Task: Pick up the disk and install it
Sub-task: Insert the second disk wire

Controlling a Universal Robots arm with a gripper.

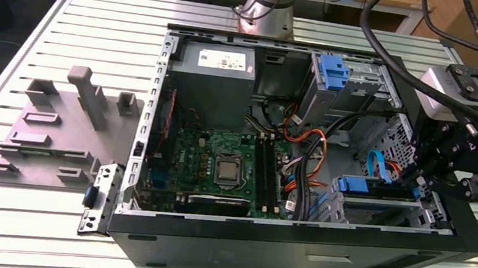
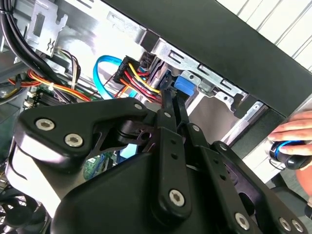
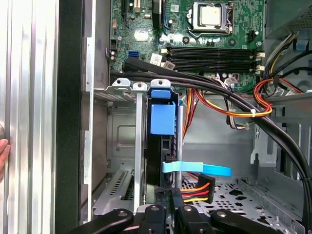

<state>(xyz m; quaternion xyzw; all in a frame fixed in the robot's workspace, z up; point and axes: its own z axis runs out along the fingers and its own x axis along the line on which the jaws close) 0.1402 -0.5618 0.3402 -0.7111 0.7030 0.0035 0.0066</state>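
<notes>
Crowding the disk (image 3: 162, 118) in its bay: cables (image 3: 219, 105), end effector (image 3: 168, 207)

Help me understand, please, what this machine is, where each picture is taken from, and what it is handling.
This is one robot arm with a gripper at its end. The exterior view looks from off the arm at an open computer case lying on a slatted metal table, with a grey fixture block on that view's left. Both wrist views come from cameras riding on the arm, looking past the gripper into the case. The gripper is at the drive bay, close to the disk, which stands edge-on in its blue carrier. Whether the gripper holds it, I cannot tell. A person's hand shows beside the case.
</notes>
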